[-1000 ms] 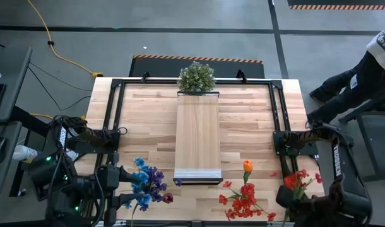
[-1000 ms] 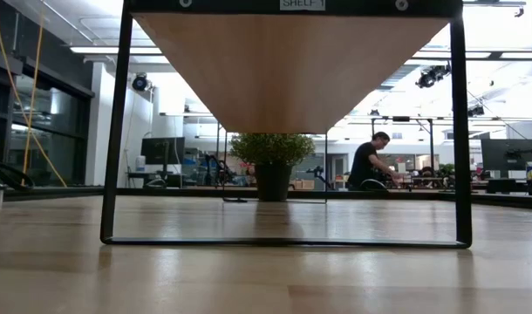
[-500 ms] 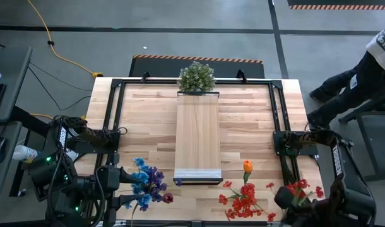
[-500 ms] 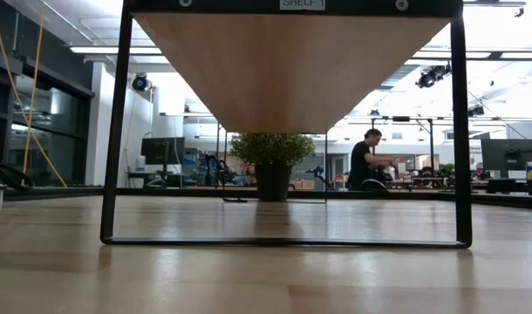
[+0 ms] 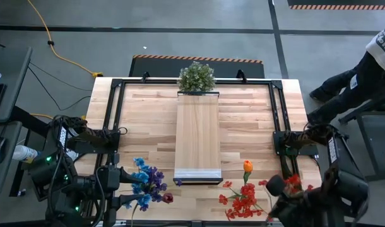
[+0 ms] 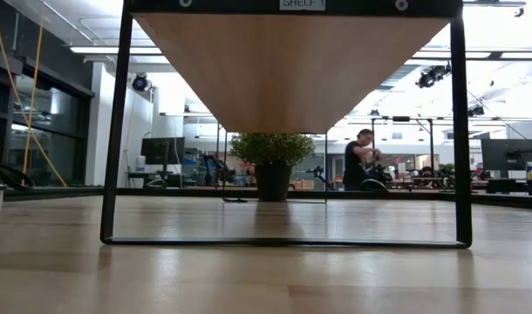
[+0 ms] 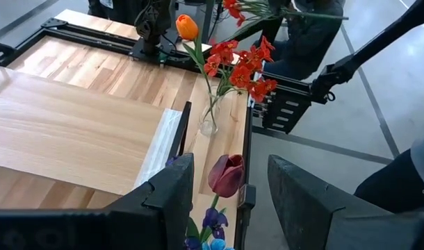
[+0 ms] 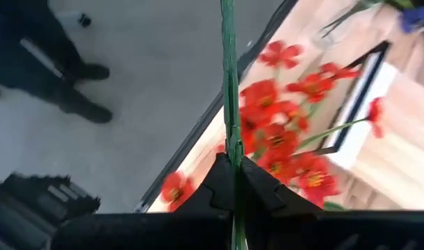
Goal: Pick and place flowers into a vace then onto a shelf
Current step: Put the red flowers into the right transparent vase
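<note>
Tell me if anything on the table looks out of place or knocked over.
Nothing looks spilled or toppled. The red flowers stand upright in their glass vase, the shelf sits square, and the right gripper is shut on a green stem. The left gripper hangs open above the blue flowers.

I work in a robotics lab or workshop hall: a bare grey concrete floor (image 5: pixel 180 38) with a yellow cable (image 5: pixel 53 47) and hazard-striped tape (image 5: pixel 199 58), ceiling strip lights (image 6: pixel 118 50), monitors (image 6: pixel 501 157) and equipment benches behind my surface (image 5: pixel 148 120), where a person (image 6: pixel 358 161) stands working.
</note>
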